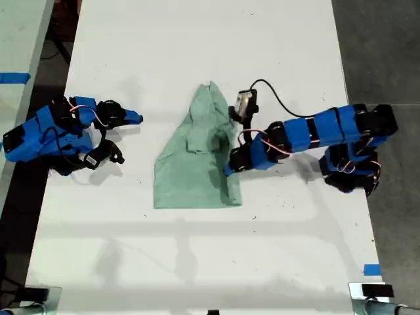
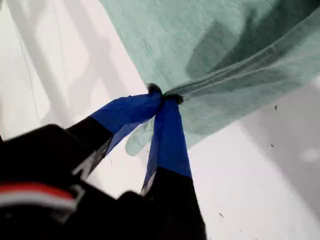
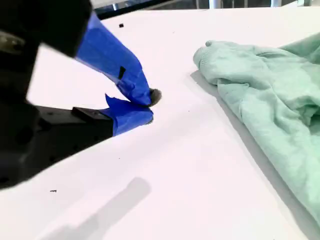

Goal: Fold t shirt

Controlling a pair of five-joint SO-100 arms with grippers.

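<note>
Exterior view: the t shirt (image 1: 197,157) lies mid-counter (image 1: 197,262); my first gripper (image 1: 231,167) sits at its edge.

First wrist view: it is clenched on a fold of cloth.

Second wrist view: my second gripper (image 3: 149,106) rests clenched, empty, well apart from the t shirt.

No readable text, no legible labels, no brand marks, no numbers, no signs anywhere in the three views, plain surfaces throughout, nothing printed or written that can be made out
</note>
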